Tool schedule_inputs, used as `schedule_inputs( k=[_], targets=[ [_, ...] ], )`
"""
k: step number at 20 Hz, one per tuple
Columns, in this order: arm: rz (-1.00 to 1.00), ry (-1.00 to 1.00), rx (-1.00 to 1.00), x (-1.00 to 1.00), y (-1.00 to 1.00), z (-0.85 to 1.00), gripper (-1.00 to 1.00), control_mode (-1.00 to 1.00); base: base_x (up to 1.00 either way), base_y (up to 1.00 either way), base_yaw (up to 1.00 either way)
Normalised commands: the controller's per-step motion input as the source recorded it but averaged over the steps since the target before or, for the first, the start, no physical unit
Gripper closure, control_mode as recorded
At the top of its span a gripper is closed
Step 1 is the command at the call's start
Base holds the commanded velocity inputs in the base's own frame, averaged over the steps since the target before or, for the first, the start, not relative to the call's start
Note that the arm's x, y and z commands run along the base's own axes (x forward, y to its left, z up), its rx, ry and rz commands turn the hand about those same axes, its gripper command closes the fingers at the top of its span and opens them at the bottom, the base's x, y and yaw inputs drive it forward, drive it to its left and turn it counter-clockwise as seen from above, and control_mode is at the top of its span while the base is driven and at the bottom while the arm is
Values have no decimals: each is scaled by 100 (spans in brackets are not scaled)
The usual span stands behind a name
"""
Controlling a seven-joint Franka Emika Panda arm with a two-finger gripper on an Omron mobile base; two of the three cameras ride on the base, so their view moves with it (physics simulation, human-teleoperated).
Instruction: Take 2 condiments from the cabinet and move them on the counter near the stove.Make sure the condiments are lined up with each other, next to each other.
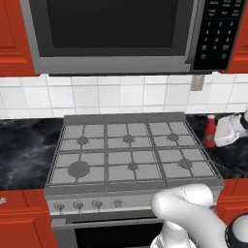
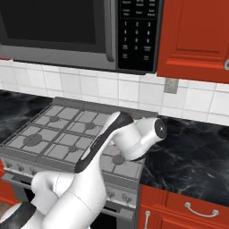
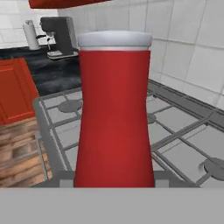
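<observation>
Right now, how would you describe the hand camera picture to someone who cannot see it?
A slim red bottle with a pale cap stands upright, close up in the middle. Behind it lie the grey steel gas stove's grates, a white tiled wall and, far off, a dark coffee machine on the black counter.

I've got a plain red bottle (image 3: 113, 113) with a pale grey cap, grey stove (image 1: 131, 150) grates, a black counter (image 2: 192, 147) veined white, red cabinets (image 2: 192, 36) and white wall tiles (image 1: 97, 94).
</observation>
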Motion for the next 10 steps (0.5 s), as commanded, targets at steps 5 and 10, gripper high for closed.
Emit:
schedule_inputs(
  k=[5,10],
  targets=[
    [19,-1,-3,14,-42,-47,100,-100,0,0,0],
    [7,-5,1,1,-37,-28,100,-100,0,0,0]
  ],
)
